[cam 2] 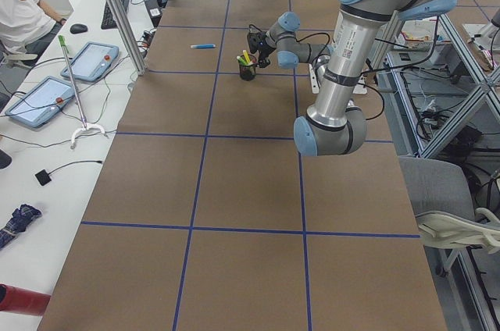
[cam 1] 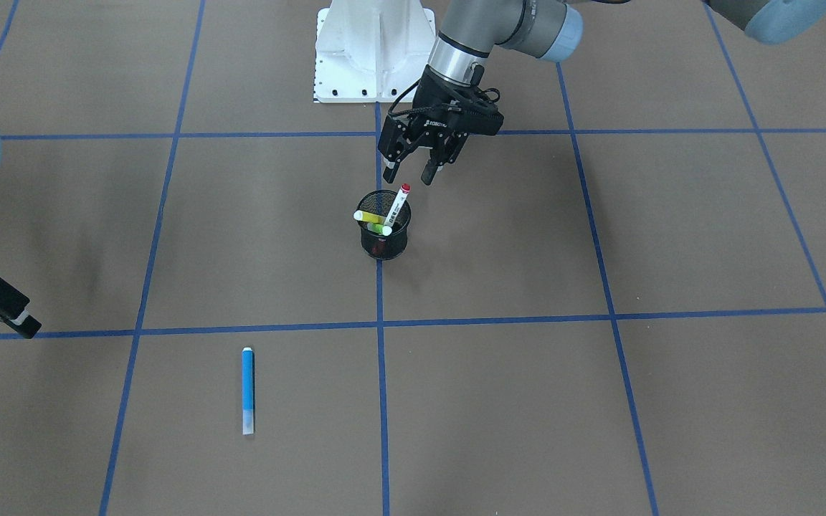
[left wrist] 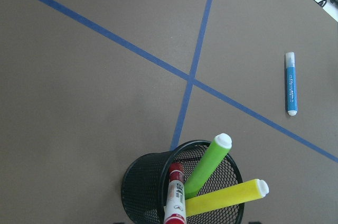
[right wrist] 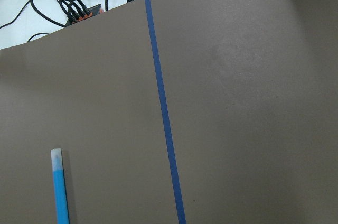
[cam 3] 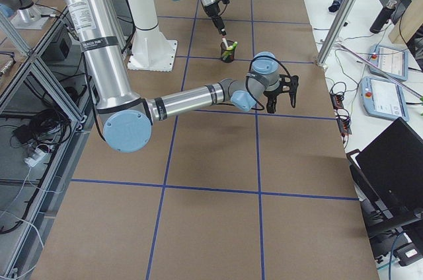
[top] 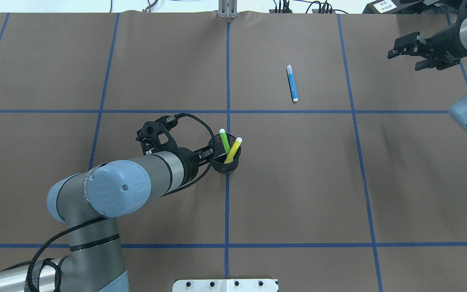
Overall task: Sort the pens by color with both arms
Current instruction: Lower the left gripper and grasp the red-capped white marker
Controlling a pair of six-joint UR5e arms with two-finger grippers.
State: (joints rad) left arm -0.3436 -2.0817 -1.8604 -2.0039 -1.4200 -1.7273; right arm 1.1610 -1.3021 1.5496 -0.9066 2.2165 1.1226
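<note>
Three of the four pens stand in the black mesh cup (cam 1: 384, 244). The white-barrelled pen with red ends (cam 1: 397, 204) leans on the rim on the side nearest the robot's base. The light green pen (top: 224, 141) and the yellow pen (top: 233, 150) slant the other way, their tips spread apart above the rim. The fourth, the blue pen (cam 1: 247, 390), lies flat on the brown table cover (cam 1: 599, 401), well apart from the cup on the side away from the base. The left gripper (cam 1: 409, 175) hangs just above the red cap with its fingers spread wide and nothing between them. The right gripper (cam 3: 281, 102) is far from the cup, out past the blue pen, also spread and empty. The pens look light and stiff, with smooth round plastic barrels that would likely slip in a weak pinch and roll once laid down. The best hold on the red-ended pen is probably its upper barrel, just under the cap, where it stands clear of the rim and the other two. The cup seems light as well. A lift along the pen's own lean should keep the lower end from catching the mesh and tipping it.
</note>
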